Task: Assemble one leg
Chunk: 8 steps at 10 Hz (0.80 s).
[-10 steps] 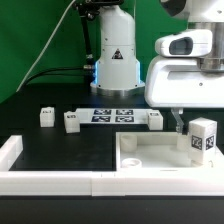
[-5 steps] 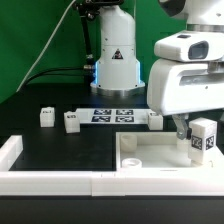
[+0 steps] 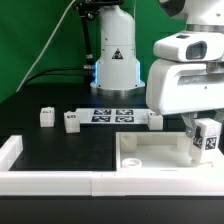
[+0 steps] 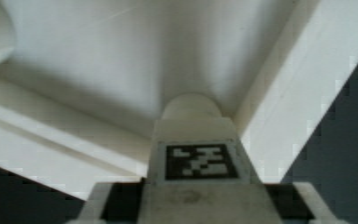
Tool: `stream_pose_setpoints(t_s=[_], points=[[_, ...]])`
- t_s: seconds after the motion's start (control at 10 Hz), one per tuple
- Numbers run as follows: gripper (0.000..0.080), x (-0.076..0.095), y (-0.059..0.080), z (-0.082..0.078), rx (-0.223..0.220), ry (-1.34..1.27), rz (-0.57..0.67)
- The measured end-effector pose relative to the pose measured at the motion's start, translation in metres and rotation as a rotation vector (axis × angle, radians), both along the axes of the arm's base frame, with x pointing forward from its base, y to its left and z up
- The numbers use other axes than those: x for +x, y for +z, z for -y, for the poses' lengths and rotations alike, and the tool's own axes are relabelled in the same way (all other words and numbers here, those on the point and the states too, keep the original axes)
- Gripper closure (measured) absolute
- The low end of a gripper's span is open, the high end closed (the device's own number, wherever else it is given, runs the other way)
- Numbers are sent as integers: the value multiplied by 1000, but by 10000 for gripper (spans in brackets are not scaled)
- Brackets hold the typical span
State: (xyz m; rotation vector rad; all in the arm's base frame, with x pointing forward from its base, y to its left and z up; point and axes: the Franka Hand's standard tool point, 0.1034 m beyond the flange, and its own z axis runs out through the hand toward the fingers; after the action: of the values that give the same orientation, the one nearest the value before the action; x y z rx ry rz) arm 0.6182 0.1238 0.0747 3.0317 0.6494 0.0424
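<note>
My gripper [image 3: 203, 132] is shut on a leg [image 3: 208, 139], a small white post with black-and-white tags. It holds the leg upright over the corner of the white panel [image 3: 150, 155] at the exterior view's right. In the wrist view the leg [image 4: 199, 150] sits between my two dark fingers [image 4: 115, 203], its rounded tip pointing at the panel's raised corner [image 4: 274, 70]. I cannot tell whether the leg touches the panel. My gripper [image 4: 199, 200] is partly hidden behind the leg in the exterior view.
Three more legs [image 3: 46, 117] [image 3: 71, 122] [image 3: 156, 119] stand in a row beside the marker board [image 3: 113, 115]. The robot base [image 3: 115, 60] is behind them. A low white wall [image 3: 50, 181] runs along the front edge.
My gripper has turned and closed on the leg.
</note>
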Motion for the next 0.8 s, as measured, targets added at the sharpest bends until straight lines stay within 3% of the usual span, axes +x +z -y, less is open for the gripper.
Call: stream_pose_setpoints(t_s=[0.1,0.8], points=[[511,0,0,0,0,3,0],[509,1,-2,2,95,-898,7]])
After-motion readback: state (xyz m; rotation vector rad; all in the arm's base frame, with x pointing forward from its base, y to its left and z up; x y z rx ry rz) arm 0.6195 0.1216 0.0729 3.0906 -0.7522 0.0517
